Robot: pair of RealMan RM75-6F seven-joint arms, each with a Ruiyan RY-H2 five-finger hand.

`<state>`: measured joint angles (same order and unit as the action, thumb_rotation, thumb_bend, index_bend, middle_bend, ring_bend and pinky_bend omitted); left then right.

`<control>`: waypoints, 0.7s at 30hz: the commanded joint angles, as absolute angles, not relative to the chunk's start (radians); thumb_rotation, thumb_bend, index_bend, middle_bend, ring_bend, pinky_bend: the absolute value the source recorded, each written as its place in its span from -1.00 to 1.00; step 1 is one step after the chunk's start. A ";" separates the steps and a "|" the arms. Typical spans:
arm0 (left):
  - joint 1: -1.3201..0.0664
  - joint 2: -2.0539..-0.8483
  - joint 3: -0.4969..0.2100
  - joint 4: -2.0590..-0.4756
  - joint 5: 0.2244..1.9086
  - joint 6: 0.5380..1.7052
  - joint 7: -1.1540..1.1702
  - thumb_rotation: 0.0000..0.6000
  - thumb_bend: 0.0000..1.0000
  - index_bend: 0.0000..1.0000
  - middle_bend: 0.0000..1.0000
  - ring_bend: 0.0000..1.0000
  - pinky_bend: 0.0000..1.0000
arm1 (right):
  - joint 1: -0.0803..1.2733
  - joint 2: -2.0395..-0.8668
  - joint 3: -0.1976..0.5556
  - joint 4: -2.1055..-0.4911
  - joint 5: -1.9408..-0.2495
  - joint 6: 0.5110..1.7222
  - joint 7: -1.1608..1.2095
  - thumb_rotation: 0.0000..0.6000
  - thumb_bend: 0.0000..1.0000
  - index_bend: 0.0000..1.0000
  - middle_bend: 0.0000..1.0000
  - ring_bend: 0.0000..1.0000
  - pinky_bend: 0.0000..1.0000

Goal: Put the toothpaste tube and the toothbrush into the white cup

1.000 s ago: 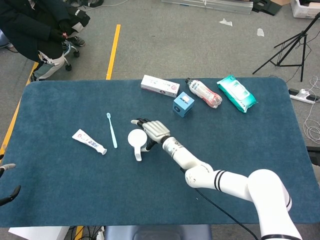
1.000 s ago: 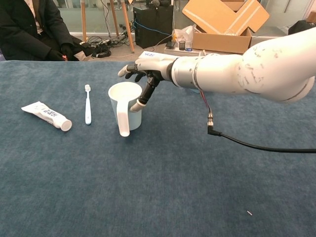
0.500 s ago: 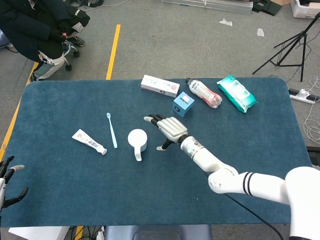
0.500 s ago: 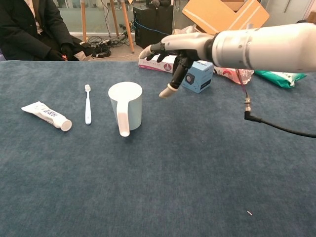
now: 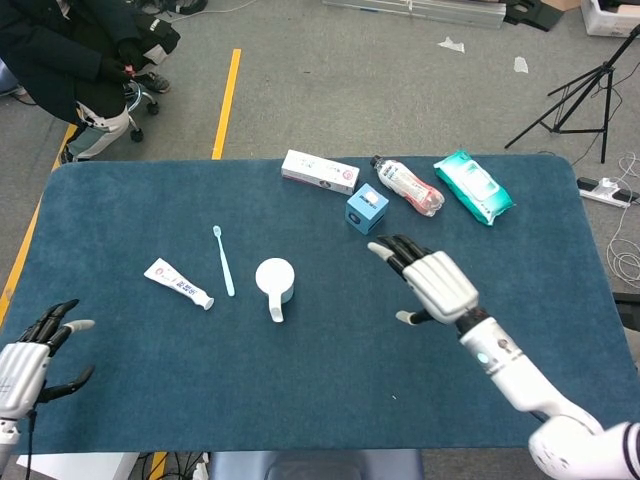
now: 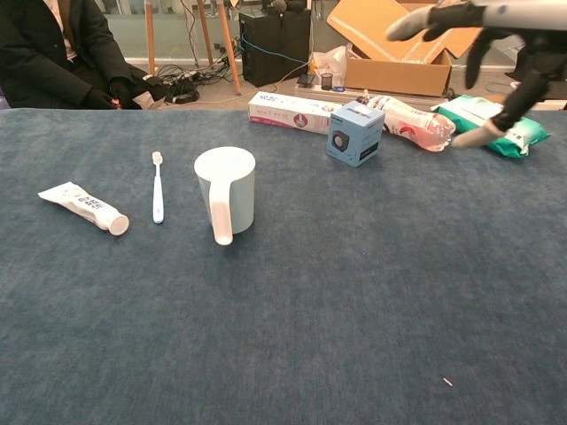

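The white cup [image 5: 274,279] [image 6: 225,189] stands upright on the blue table, handle toward the front edge. To its left lies the light blue toothbrush [image 5: 223,260] [image 6: 157,187], and further left the white toothpaste tube [image 5: 178,283] [image 6: 85,206], cap pointing toward the cup. My right hand [image 5: 432,281] [image 6: 485,53] hovers to the right of the cup, well apart from it, fingers spread and holding nothing. My left hand [image 5: 28,357] shows at the table's front left corner in the head view, fingers apart and empty.
Along the back stand a white toothpaste box [image 5: 320,171] [image 6: 293,112], a small blue box [image 5: 367,209] [image 6: 355,133], a lying plastic bottle [image 5: 407,185] [image 6: 411,122] and a teal wipes pack [image 5: 474,187] [image 6: 485,128]. A seated person [image 5: 75,55] is beyond the far left corner.
My right hand has drawn back from the cup to the right, leaving it upright. My left hand has moved further into view at the front left corner.
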<state>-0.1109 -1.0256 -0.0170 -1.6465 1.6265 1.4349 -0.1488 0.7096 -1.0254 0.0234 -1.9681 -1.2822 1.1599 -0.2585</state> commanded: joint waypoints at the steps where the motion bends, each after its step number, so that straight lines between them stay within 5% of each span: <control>1: -0.167 -1.021 -0.025 -1.645 1.663 1.390 -0.141 1.00 -0.45 -0.46 -0.82 -0.89 -0.61 | 0.491 -0.955 -0.101 -1.937 -1.556 1.389 -0.106 1.00 -0.98 -1.00 -0.79 -0.83 -0.19; 8: -0.288 -1.024 -0.052 -1.662 1.646 1.236 -0.090 1.00 -0.43 -0.46 -0.98 -1.00 -0.77 | 0.325 -1.016 -0.157 -1.736 -1.735 1.604 0.117 1.00 -0.98 -1.00 -0.78 -0.83 -0.19; 13: -0.356 -1.032 -0.066 -1.682 1.586 1.118 0.021 1.00 0.00 -0.52 -1.00 -1.00 -0.90 | 0.262 -1.065 -0.153 -1.626 -1.766 1.684 0.213 1.00 -0.98 -1.00 -0.77 -0.83 -0.19; 21: -0.444 -1.059 -0.089 -1.722 1.475 0.982 0.138 1.00 0.22 -0.57 -1.00 -1.00 -0.99 | 0.214 -1.091 -0.140 -1.535 -1.803 1.743 0.325 1.00 -0.98 -1.00 -0.74 -0.83 -0.19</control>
<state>-0.4279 -1.0507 -0.0831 -1.7106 1.4922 0.9995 0.1233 0.2206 -1.0866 -0.1438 -1.5412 -1.7945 1.7351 0.3165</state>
